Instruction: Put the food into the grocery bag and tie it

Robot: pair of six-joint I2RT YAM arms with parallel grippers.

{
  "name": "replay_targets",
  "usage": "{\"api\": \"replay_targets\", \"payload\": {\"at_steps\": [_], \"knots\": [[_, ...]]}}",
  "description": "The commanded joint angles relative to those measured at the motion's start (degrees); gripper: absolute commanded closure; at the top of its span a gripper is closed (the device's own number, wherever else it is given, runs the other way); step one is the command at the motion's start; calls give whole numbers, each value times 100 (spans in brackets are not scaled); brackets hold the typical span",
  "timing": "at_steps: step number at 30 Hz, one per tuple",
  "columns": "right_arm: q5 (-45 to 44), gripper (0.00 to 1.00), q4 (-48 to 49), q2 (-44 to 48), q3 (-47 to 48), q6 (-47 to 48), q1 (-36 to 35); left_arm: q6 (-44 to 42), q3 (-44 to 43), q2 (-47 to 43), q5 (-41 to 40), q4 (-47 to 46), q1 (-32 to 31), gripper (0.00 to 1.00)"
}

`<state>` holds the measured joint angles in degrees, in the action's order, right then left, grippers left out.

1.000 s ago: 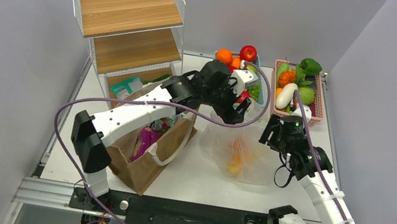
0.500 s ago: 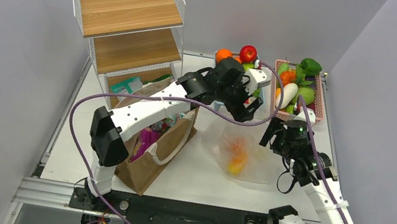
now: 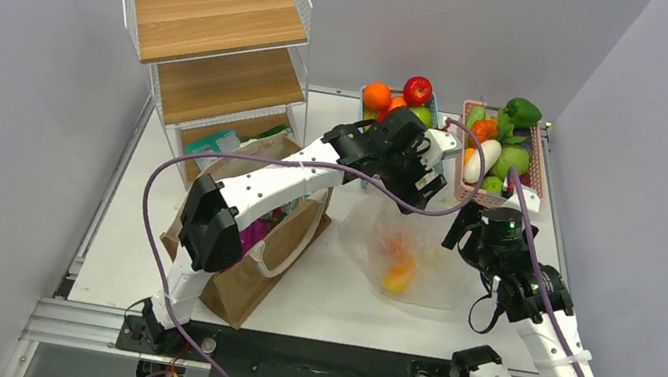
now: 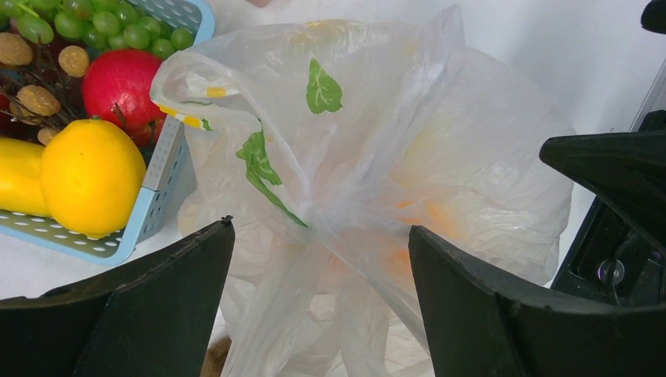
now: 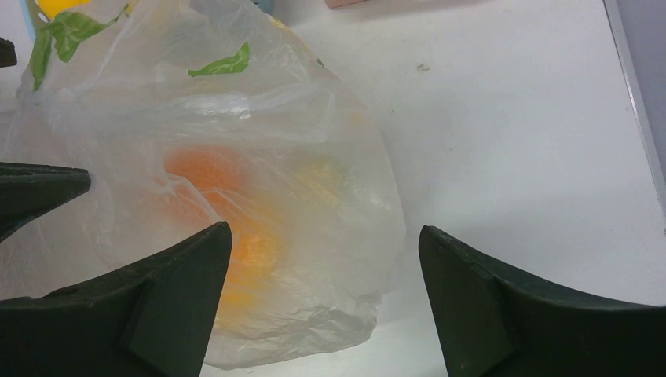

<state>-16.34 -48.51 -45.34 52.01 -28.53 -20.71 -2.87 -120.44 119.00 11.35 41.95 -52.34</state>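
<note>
L gripper [image 4: 320, 228] & R gripper [image 5: 326, 228] both angled down, jaws spread wide apart.

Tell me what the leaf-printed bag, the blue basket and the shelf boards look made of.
Grocery bag: thin translucent plastic film, glossy and crinkled, orange showing through. Blue basket: probably rigid moulded plastic, matte, perforated with small holes. Shelf boards: wood or wood-look laminate, striped grain; cannot tell which.

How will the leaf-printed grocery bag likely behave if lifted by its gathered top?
Probably floppy: the grocery bag is thin, crinkled and gathered. Likely bottom-heavy, since the orange and yellow fruits sit low inside and may roll together.
</note>
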Motion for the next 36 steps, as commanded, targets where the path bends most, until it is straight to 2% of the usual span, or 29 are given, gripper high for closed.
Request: {"api": "replay_targets", "payload": {"at_steps": [1,19,21,22,23,24,26,30,36], "knots": [[-245,15,16,20,61,5,-21,-30,-344,71,30,-31,61,19],[-242,14,44,16,-7,-12,-21,242,-290,721,731,-150,140,20],[-251,14,44,33,-21,-4,-22,251,-206,725,823,-183,143,28],[-253,14,44,32,-28,-3,-21,252,-117,719,854,-268,144,40],[-244,14,44,31,-35,6,-21,252,-7,696,889,-316,145,47],[-246,14,46,20,-40,6,-21,345,46,682,896,-426,145,61],[-251,14,46,19,-37,6,-21,460,153,647,892,-501,144,77],[-302,14,44,56,-13,10,-21,564,267,503,696,-593,142,100],[-397,14,36,129,92,-9,-21,845,716,-137,210,-927,153,100]]}}
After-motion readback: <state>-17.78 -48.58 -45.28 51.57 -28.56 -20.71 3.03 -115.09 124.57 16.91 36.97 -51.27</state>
